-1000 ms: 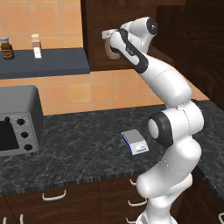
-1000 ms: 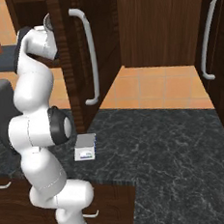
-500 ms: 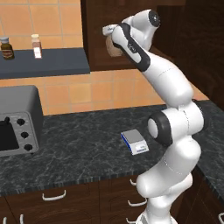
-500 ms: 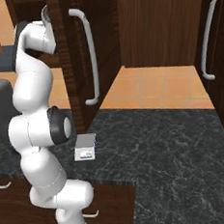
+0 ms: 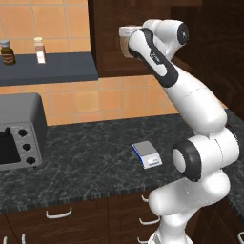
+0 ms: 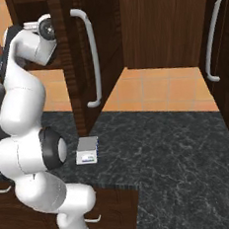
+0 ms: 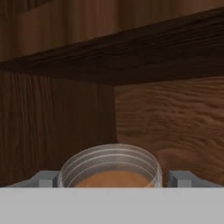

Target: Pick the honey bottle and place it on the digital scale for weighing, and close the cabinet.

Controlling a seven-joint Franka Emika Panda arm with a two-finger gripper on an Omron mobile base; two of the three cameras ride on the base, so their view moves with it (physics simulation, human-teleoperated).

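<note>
The honey bottle (image 5: 126,42), tan-brown with a pale lid, hangs high in front of the open cabinet (image 5: 108,58), with my gripper (image 5: 128,45) shut on it. In the hand view its ribbed lid (image 7: 109,165) sits between my two fingers (image 7: 45,178), facing the cabinet's wooden inside and a shelf edge above. The cabinet door (image 6: 71,66) stands open, edge-on, with its long silver handle (image 6: 93,54). The digital scale (image 5: 147,154) (image 6: 86,150) lies on the dark counter, well below the bottle and a little to the right.
A grey toaster oven (image 5: 19,132) stands at the counter's left. A dark wall shelf (image 5: 52,67) carries two small bottles (image 5: 6,51). Drawers with white handles (image 5: 59,212) run under the counter. Another tall cabinet handle (image 6: 212,37) is at the right.
The hand has shifted slightly up and to the right with the honey bottle still held, and the wrist has turned a little. The scale and door have not moved.
</note>
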